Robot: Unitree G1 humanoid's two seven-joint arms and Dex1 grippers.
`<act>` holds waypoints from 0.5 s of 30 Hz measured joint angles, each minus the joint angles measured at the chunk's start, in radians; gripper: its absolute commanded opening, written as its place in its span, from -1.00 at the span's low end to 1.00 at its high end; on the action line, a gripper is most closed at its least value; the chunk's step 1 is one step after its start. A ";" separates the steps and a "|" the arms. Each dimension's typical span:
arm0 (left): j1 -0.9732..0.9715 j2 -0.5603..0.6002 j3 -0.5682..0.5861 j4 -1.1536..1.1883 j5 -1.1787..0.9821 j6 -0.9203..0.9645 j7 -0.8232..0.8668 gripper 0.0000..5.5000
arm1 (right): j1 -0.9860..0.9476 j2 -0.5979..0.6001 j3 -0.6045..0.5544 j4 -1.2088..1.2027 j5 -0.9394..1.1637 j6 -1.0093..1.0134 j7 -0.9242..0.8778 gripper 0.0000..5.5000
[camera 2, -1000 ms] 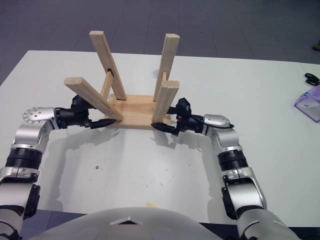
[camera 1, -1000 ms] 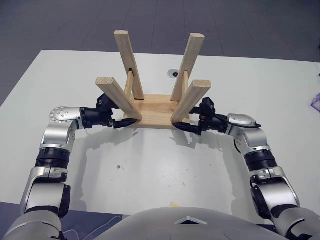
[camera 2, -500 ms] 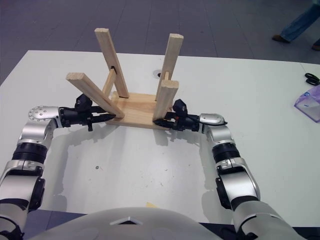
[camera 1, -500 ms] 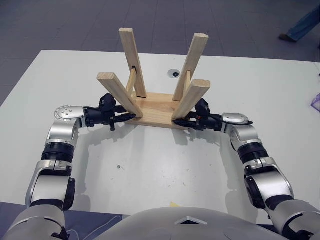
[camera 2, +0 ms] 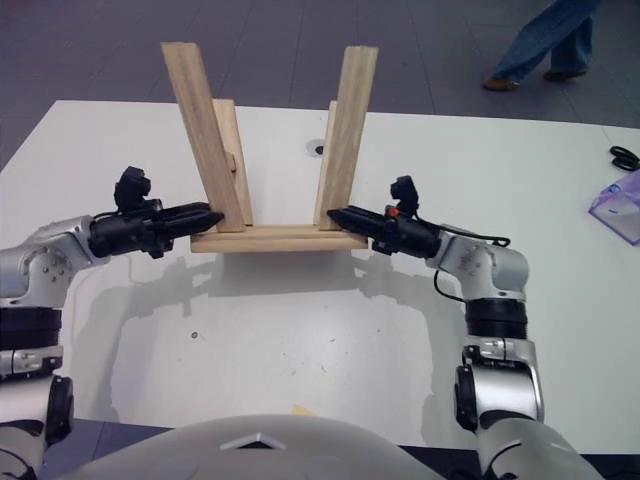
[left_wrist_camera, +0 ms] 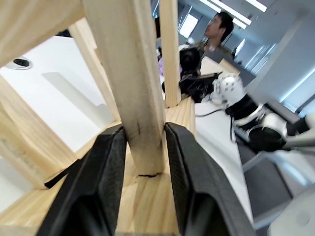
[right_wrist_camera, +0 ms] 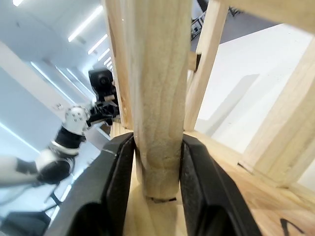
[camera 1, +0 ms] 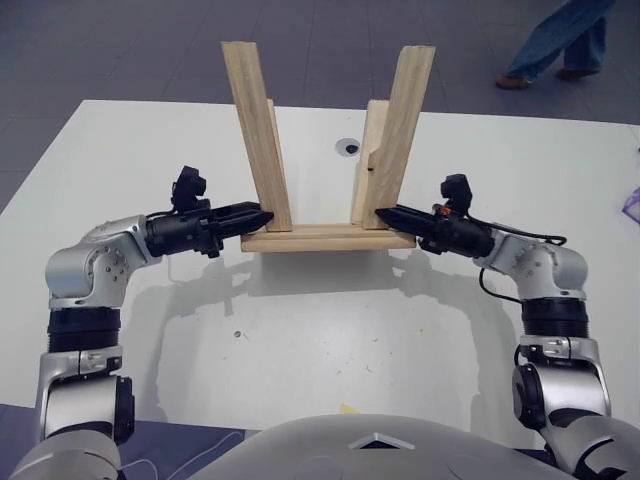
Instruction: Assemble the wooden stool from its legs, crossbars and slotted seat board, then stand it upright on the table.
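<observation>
Left gripper [camera 1: 262, 214], black and two-fingered, was clamped on the base of the left near leg [camera 1: 255, 110] of the pale wooden stool [camera 1: 372, 150], with one finger pressed against each side of it. On the other side the right gripper [camera 1: 385, 213] pinched the right near leg [camera 1: 408, 120] in the same way, just above the flat seat board [camera 1: 320, 240]. Between them the stool was upside down over the middle of the white table [camera 1: 330, 340], legs pointing up, seat board tilted and seemingly just clear of the tabletop, its shadow falling on the near side.
</observation>
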 measured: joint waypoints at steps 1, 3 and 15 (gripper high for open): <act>0.020 -0.029 0.032 -0.035 -0.054 0.045 0.074 -0.60 | 0.016 0.012 -0.043 -0.029 0.051 0.050 -0.061 -0.54; 0.052 -0.086 0.081 -0.087 -0.128 0.098 0.200 -0.61 | 0.038 0.040 -0.116 -0.075 0.133 0.121 -0.174 -0.39; 0.042 -0.271 0.344 -0.065 -0.267 0.006 0.710 0.11 | 0.039 0.093 -0.317 -0.092 0.245 0.004 -0.544 0.31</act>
